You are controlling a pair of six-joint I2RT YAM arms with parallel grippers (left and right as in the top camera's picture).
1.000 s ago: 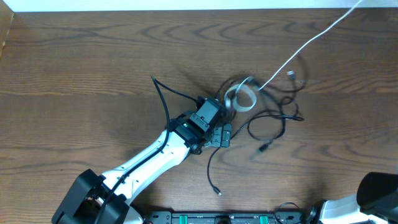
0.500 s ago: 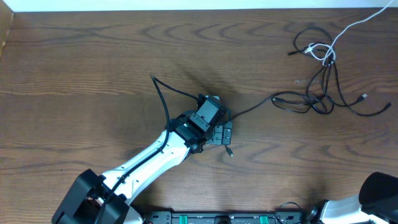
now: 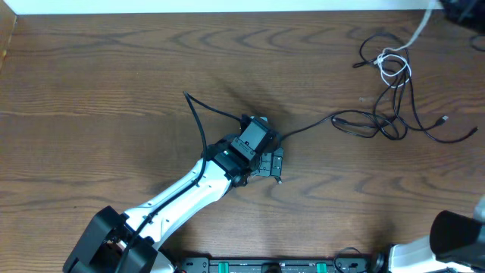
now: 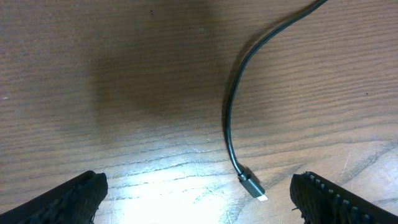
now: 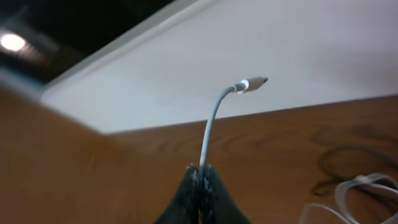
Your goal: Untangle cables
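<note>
One black cable lies under the gaping left gripper; right gripper, apparently cropped overhead, pinches white cable.

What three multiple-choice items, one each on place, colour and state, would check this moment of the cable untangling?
1. Where on the table does the tangle of cables lie in the overhead view?
A. upper right
B. lower left
C. under the left arm's base

2. What colour is the cable that the right gripper pinches?
A. black
B. white
C. red

3. How does the left gripper stand?
A. shut on a plug
B. shut, empty
C. open

Key:
1 A: the loops lie at upper right, with one black cable trailing toward the left gripper.
2 B: the right wrist view shows shut fingers on the white cable.
3 C: its fingers stand wide apart, and the black plug lies loose on the wood between them.
</note>
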